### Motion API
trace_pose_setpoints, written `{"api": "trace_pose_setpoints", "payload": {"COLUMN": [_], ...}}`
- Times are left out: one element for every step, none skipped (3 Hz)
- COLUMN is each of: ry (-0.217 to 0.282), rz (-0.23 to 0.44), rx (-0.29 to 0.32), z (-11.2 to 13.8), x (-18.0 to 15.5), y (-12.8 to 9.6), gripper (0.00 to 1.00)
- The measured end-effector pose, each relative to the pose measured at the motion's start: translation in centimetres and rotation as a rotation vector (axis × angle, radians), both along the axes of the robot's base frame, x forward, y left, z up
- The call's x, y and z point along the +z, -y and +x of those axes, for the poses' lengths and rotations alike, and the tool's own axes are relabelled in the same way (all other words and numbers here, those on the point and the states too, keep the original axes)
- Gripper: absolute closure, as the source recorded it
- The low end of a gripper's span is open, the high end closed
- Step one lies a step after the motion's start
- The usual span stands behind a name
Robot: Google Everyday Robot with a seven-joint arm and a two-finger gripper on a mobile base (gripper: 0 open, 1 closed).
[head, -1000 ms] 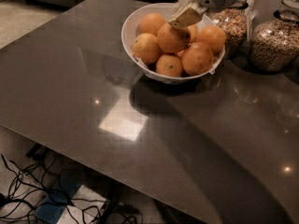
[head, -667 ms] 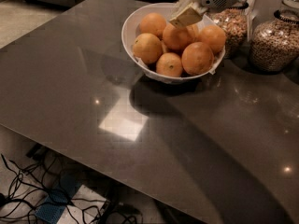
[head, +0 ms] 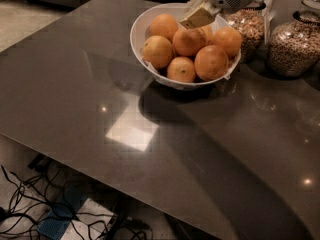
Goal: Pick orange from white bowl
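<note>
Camera view. Gripper (head: 199,18) enters from the far right and sits low over the white bowl (head: 139,26), its tan tip at the top of the centre orange (head: 188,44); contact or a small gap, cannot tell. Released or clenched: cannot tell. Nothing seen lifted.

Orange is round, no long axis to note; it lies mid-pile. 6 oranges show clearly, a 7th partly behind the tip.

Bowl stands at the far side of the dark table (head: 100,99). 2 glass jars (head: 294,44) of grain stand right of it.
</note>
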State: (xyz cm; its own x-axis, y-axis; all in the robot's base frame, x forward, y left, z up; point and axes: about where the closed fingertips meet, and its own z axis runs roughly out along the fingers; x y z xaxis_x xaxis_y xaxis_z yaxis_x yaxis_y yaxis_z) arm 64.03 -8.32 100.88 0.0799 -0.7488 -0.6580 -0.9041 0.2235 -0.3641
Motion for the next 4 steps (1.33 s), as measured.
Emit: {"api": "trace_pose_setpoints", "payload": {"ry": [0.0, -0.001, 0.003, 0.012], "rz": [0.0, 0.001, -0.001, -0.01], "rx": [0.0, -0.001, -0.014, -0.026], "z": [0.0, 0.0, 0.4, 1.0], "x": [0.0, 0.0, 0.0, 0.1], "y": [0.0, 0.0, 0.3, 0.5], "gripper": [0.35, 0.12, 0.0, 0.16]}}
